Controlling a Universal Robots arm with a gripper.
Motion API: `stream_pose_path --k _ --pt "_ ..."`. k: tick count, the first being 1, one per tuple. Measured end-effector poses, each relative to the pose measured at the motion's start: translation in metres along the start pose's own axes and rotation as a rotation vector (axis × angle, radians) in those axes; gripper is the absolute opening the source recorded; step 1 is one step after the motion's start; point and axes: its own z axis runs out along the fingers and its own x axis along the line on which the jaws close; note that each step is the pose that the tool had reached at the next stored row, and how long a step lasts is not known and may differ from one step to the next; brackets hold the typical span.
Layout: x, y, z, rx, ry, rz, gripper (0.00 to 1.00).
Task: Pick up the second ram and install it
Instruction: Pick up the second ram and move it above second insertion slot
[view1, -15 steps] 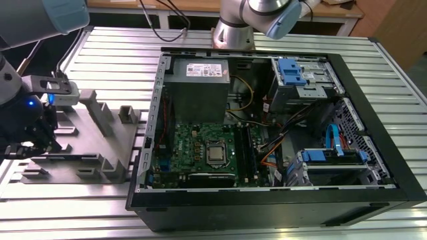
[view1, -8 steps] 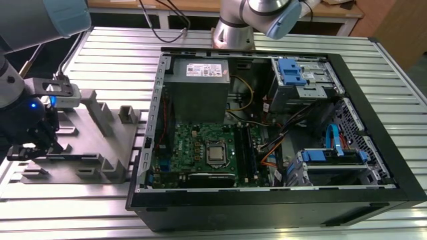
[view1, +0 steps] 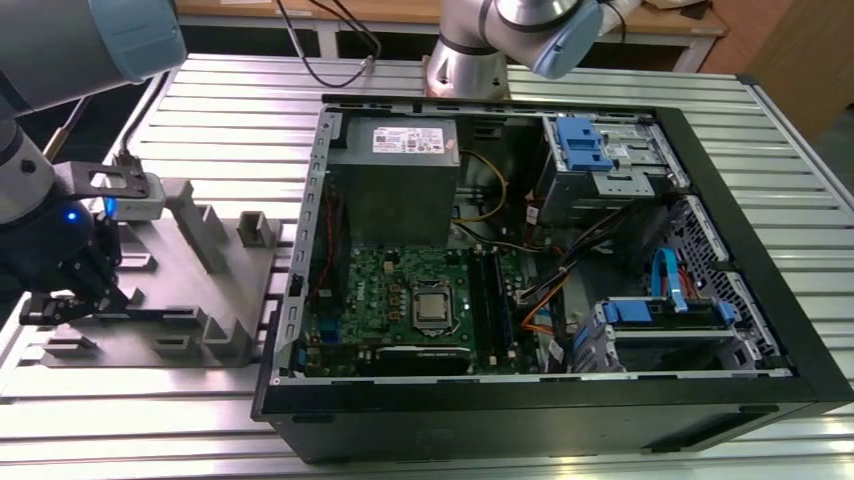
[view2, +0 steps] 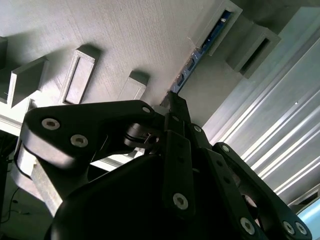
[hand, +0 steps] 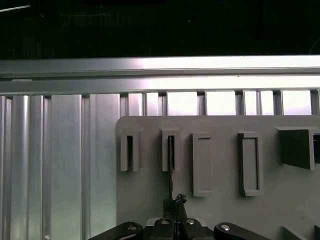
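On the exterior view's left the black claw (view1: 78, 300) hangs low over a matte grey plate (view1: 174, 290); the plate lies flat on a table (view1: 227, 100) of ribbed, shiny aluminium slats. In the second wrist view the claw's jointed black fingers (view2: 177, 150) taper to a point and are pinched closed on one end of the ram (view2: 200, 55); it is a thin dark stick with a blue edge, seen edge-on. The ram stands on its edge on the plate, its far end seated in a narrow slotted post (hand: 165, 150). In the first wrist view I count two such posts side by side, then two longer framed rectangular blocks (hand: 201, 165), all the same dull grey plastic as the plate. Right of the plate sits one open black steel case (view1: 534, 420), boxy and deep; inside it are one green motherboard (view1: 387, 290), one plain grey power supply (view1: 400, 190) and two blue plastic brackets (view1: 583, 143).
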Motion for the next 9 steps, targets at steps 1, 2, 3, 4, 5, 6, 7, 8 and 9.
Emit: stream_pose_path --k 1,2,3,4,5,6,7,8,9 --pt "0.0000 0.0000 0.0000 0.0000 0.0001 0.000 0.07" --pt "0.0000 0.0000 0.0000 0.0000 0.0000 0.000 0.07" --pt "0.0000 0.0000 0.0001 0.0001 0.0000 0.000 0.07" --pt "0.0000 0.0000 0.0002 0.0002 -0.0001 0.000 0.07" --pt "0.0000 0.0000 0.0002 0.0002 -0.0001 0.000 0.07" --pt "0.0000 0.0000 0.0002 0.0002 -0.0001 0.000 0.07" --pt "0.0000 0.0000 0.0002 0.0001 -0.0001 0.000 0.08" --pt "0.0000 0.0000 0.0002 0.0002 -0.0001 0.000 0.08" --pt "0.0000 0.0000 0.0002 0.0002 -0.0001 0.000 0.13"
